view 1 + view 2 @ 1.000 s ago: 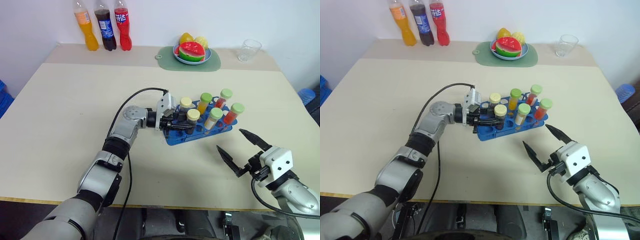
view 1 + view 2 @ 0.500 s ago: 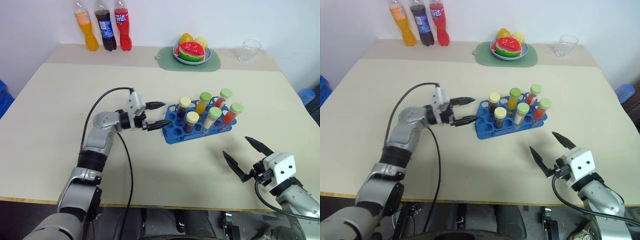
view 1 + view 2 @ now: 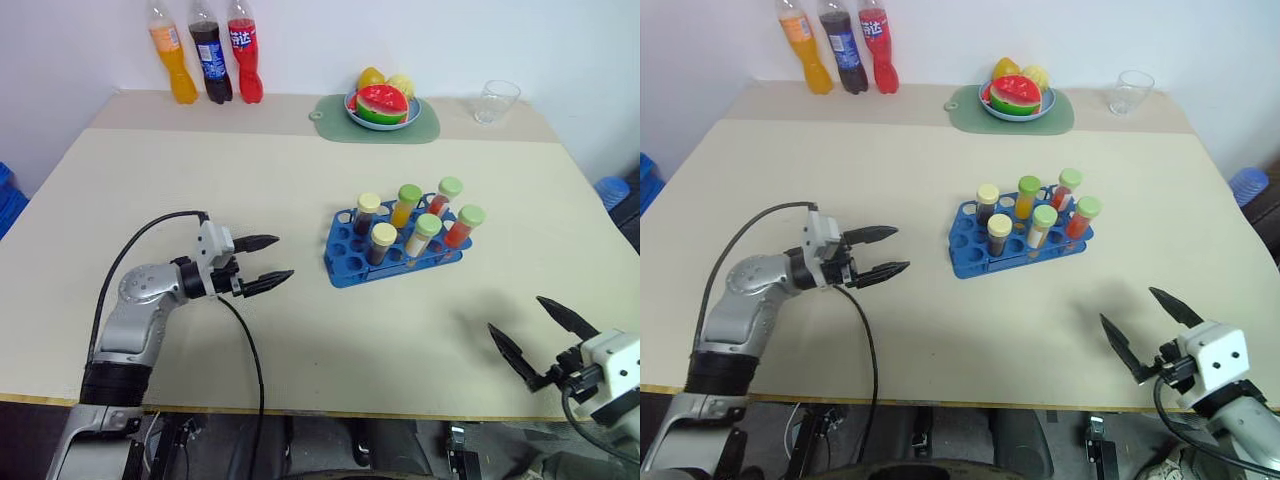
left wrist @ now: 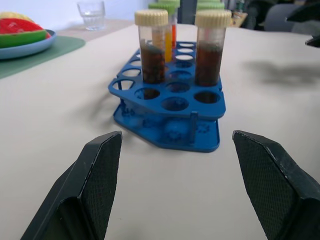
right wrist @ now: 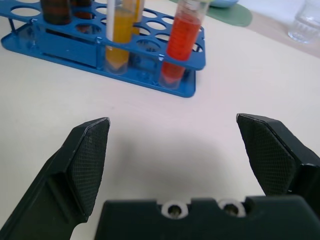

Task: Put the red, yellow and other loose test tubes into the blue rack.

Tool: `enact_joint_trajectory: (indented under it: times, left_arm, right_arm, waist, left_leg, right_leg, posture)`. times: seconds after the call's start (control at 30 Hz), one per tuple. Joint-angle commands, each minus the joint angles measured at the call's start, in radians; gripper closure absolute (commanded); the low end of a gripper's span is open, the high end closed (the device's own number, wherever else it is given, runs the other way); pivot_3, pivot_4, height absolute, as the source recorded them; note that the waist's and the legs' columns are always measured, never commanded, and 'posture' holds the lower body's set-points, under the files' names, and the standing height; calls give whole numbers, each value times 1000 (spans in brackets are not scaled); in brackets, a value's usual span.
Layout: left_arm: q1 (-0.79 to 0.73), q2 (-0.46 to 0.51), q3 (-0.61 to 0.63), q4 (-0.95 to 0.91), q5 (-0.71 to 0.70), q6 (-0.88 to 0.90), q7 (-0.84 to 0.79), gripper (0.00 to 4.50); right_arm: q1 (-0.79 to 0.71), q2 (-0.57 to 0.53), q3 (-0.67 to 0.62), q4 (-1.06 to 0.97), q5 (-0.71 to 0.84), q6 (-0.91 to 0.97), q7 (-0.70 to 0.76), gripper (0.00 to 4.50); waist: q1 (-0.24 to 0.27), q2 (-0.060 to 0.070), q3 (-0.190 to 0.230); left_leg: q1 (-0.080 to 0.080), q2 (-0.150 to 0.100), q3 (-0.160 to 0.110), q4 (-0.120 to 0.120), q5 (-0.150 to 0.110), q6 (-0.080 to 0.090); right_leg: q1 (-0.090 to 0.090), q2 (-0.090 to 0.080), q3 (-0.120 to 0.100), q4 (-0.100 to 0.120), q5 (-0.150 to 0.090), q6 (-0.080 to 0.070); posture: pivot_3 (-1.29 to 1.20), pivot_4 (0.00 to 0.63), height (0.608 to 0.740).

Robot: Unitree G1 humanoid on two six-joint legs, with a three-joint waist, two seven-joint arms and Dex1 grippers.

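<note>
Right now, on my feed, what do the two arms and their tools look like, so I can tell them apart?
The left arm is silver-grey with black joint bands, and a loose black cable loops along it. The left tool has a white housing and two black pointed fingers. The right tool has a white boxy housing with two small dark holes, a black cable and ribbed black fingers.

Silver-grey arms carry white wrist blocks, looping black cables and black pointed fingers [image 3: 258, 242].

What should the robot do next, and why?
Probably just pull both arms back and rest. Six tubes already stand in the rack, none lies loose on the table, and the left gripper and right gripper hang open and empty, apart from the rack.
</note>
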Motion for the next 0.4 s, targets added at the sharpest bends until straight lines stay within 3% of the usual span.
enact_joint_trajectory:
  times: [0.03,0.4]
  left_arm:
    - [38,16,32,-97,-39,52,43,869]
    - [151,40,55,-227,-69,144,144,869]
  right_arm:
    - [-2,-10,-41,4,33,-16,17,0]
    - [-52,-55,-59,51,74,18,64,0]
  waist:
    - [0,0,0]
    - [0,1,-1]
  left_leg:
    - [0,0,0,0,0,0]
    - [0,0,0,0,0,0]
  right_leg:
    - [0,0,0,0,0,0]
    - [-1,0,0,0,0,0]
  posture:
    - [0,150,740]
    - [0,150,740]
